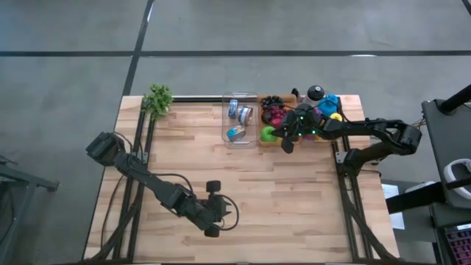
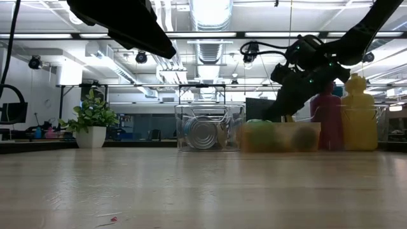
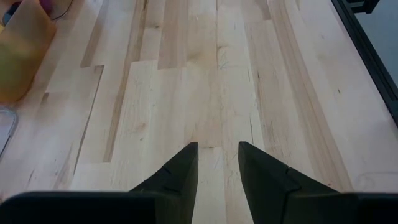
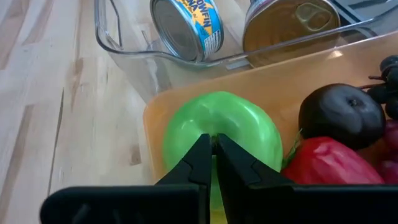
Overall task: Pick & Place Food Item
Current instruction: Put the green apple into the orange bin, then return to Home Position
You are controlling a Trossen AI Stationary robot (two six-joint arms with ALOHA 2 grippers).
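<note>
R gripper [image 4: 213, 163] closed over glossy green apple [image 4: 239, 134] — prob.

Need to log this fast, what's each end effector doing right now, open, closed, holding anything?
Left end effector: open, holding nothing, over bare table.
Right end effector: closed, holding nothing, over the green apple.

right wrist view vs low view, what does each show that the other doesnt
Only the right wrist view: the right gripper, jaws shut, right above the green apple, with a dark plum and a red fruit beside it in the orange tray. Only the low view: the potted plant and the yellow bottle. Both show the clear bin holding cans.
</note>
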